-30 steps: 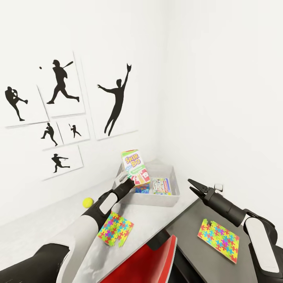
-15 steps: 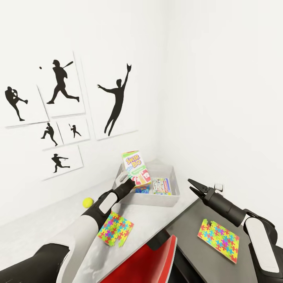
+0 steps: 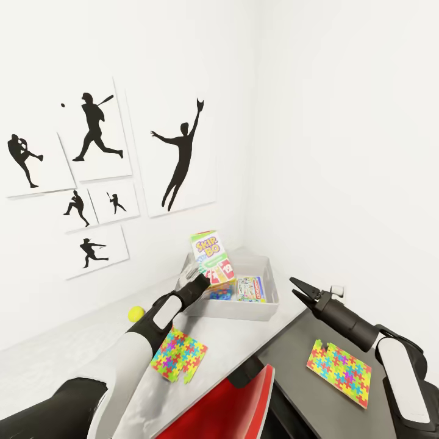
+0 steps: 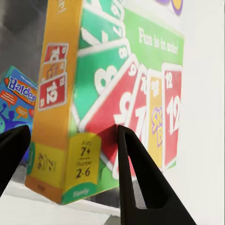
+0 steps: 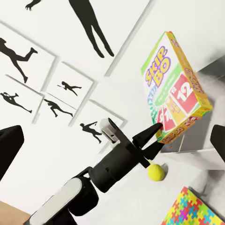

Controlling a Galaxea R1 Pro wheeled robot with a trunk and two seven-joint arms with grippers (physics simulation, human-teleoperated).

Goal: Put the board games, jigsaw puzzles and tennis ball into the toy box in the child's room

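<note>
My left gripper (image 3: 202,280) is shut on the lower edge of the green-yellow-red Skip-Bo board game (image 3: 212,258), holding it upright over the light-grey toy box (image 3: 244,310). In the left wrist view the box's narrow side (image 4: 63,117) sits between the two black fingers. A white-green board game (image 3: 250,288) and a blue one (image 3: 221,294) lie inside the toy box. The tennis ball (image 3: 135,313) rests on the pale table (image 3: 73,353). One jigsaw puzzle (image 3: 178,355) lies near my left forearm, another (image 3: 339,372) on the dark section. My right gripper (image 3: 294,286) hangs open and empty beside the toy box.
The toy box stands in the room's corner, against white walls with black baseball silhouette posters (image 3: 177,155). A red chair back (image 3: 228,408) stands close below the table's inner corner. The dark grey table section (image 3: 292,360) lies under my right arm.
The left gripper has shifted the Skip-Bo box slightly right and deeper over the toy box. The right arm has barely moved.
</note>
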